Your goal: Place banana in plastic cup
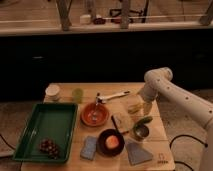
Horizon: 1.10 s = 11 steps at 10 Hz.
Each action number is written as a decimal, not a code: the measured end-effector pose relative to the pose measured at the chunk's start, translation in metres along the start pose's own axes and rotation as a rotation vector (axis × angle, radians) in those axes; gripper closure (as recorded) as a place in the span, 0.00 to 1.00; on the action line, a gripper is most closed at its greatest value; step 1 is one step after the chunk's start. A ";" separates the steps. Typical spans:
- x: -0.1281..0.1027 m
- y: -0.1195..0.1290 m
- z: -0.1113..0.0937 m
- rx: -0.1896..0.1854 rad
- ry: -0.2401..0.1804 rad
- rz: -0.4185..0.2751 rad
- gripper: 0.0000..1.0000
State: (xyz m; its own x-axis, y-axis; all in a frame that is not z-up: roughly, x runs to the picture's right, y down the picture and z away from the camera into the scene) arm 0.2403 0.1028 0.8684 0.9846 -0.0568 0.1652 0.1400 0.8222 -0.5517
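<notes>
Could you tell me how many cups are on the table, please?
3: the white cup at back left, the plastic cup right of it, the metal cup front right. The gripper hangs by the banana. None looks hidden.

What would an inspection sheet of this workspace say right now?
Surface: wooden table, crowded.
Job's things: banana lying near the right edge; plastic cup upright at the back left, far from it.
Clutter: white cup, orange bowl, green tray with grapes, cucumber, metal cup, blue sponge.
Grippers: gripper open, low beside the banana, not seen holding anything.
Cables: cable on the floor at right.
Surroundings: dark wall behind.
</notes>
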 end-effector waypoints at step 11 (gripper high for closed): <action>0.003 -0.002 0.014 -0.015 -0.019 0.024 0.20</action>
State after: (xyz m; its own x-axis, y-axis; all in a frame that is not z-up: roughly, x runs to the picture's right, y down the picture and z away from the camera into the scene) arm 0.2416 0.1086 0.8812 0.9856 -0.0264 0.1668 0.1179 0.8146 -0.5679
